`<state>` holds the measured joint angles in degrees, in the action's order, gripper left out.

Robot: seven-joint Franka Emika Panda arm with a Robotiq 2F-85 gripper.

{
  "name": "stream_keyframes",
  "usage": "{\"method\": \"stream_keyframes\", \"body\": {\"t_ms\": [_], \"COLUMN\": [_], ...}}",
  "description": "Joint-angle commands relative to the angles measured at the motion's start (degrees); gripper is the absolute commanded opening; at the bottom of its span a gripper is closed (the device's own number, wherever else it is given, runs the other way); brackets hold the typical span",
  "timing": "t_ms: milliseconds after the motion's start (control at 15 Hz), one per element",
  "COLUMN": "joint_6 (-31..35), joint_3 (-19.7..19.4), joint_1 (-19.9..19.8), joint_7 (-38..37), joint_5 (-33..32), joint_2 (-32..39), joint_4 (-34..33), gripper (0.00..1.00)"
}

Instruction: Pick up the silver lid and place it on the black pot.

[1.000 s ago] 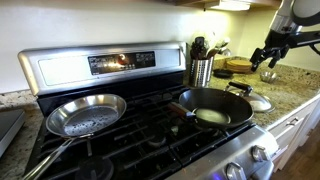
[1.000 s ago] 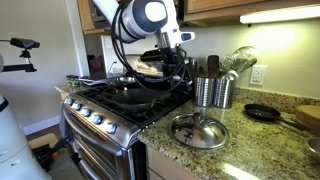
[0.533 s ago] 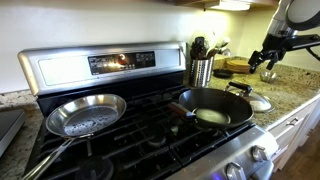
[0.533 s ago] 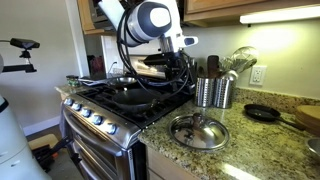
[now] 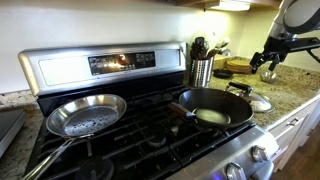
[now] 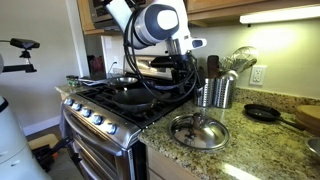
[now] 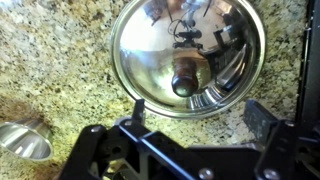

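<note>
The silver lid (image 7: 160, 50), round and shiny with a dark centre knob, lies flat on the granite counter right of the stove. It shows in both exterior views (image 5: 259, 102) (image 6: 197, 131). The black pot (image 5: 212, 108) sits on the stove's burner nearest the lid and is uncovered; it shows dimly in an exterior view (image 6: 128, 94). My gripper (image 7: 200, 116) is open and empty. It hangs above the lid with its fingers apart and clear of it, as both exterior views show (image 5: 268, 64) (image 6: 190, 80).
A shiny silver frying pan (image 5: 86, 113) sits on the stove's back left burner. A metal utensil holder (image 5: 201, 69) (image 6: 212, 91) stands behind the lid. A small black pan (image 6: 262, 113) and a small metal bowl (image 7: 25, 142) lie on the counter.
The arm has shifted a little across the stove toward the counter, bringing the open gripper closer over the lid. The lid and pans have not moved.
</note>
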<state>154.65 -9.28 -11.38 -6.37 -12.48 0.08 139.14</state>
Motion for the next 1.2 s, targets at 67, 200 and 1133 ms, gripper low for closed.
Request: {"method": "stream_keyframes", "body": {"t_ms": [67, 200, 1133], "joint_6": [3.00, 3.59, 2.61], "joint_3": [-1.47, -1.35, 0.43], "joint_1": [0.03, 0.16, -0.29], "joint_7": [-0.60, 0.38, 1.92], "joint_5": [3.72, 6.41, 15.83], "joint_2": [7.62, 10.85, 22.42], "joint_4": [-4.64, -6.44, -15.64], "gripper": [1.00, 1.00, 1.00]}}
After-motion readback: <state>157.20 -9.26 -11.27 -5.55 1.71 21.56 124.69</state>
